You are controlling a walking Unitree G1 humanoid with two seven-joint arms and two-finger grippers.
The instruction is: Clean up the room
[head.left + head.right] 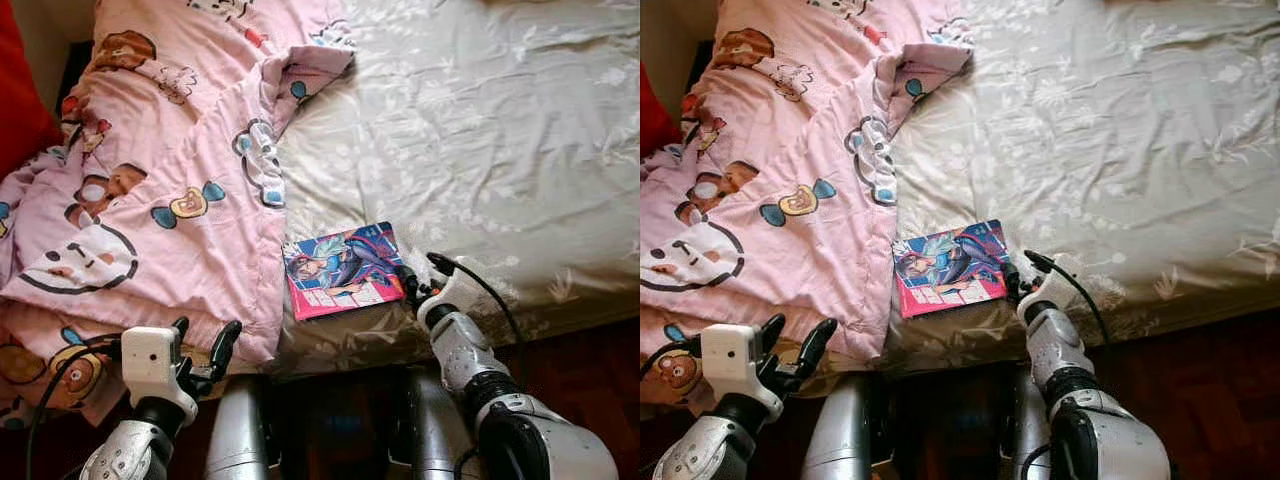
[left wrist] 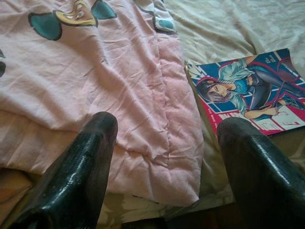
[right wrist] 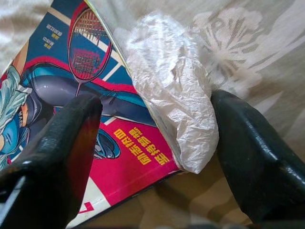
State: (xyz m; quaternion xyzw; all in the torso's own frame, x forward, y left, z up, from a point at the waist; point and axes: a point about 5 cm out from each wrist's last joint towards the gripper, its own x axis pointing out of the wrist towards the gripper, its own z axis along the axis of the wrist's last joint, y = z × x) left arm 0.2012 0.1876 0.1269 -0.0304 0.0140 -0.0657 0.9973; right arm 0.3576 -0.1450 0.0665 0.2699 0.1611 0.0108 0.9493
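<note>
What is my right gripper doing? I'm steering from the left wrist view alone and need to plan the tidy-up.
Observer: Your right gripper is open at the right edge of the comic book, near the front edge of the bed.
Operator: Is anything between its fingers?
Observer: Yes, a crumpled clear plastic wrapper lies between them, partly over the book's edge. The fingers have not closed on it.
Operator: Anything else on the bed to sort out?
Observer: The pink blanket is bunched over the bed's left half, leaving the pale sheet bare on the right.
</note>
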